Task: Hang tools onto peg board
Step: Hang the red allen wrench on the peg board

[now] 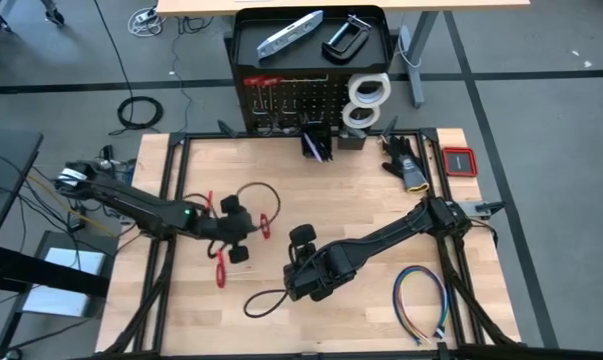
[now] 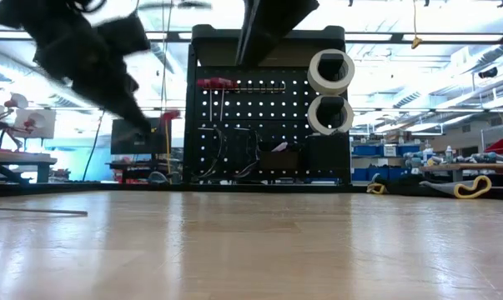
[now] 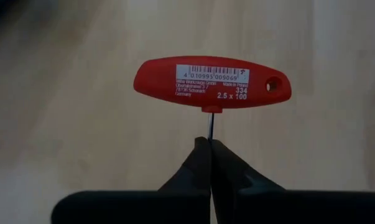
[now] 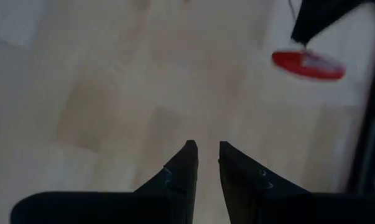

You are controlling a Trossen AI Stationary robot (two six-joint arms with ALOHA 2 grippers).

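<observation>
Red T-handle key (image 3: 212, 83) is pinched by its thin shaft in the left gripper (image 3: 210, 144), handle crosswise past the fingertips; peg board (image 1: 286, 100) lies far ahead; right gripper (image 4: 208, 148) waits narrow, empty

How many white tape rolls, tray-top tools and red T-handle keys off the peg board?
White tape rolls: 2
Silver level: 1
Black C-clamp: 1
Red T-handle hex keys: 3, one in the left hand
Total: 7

The red T-handle tool (image 3: 212, 83) is carrying a white label reading "4 010995 009069" under a barcode, then "334" and "2.5 x 100", with "Germany" among smaller lines too fine to read.
</observation>
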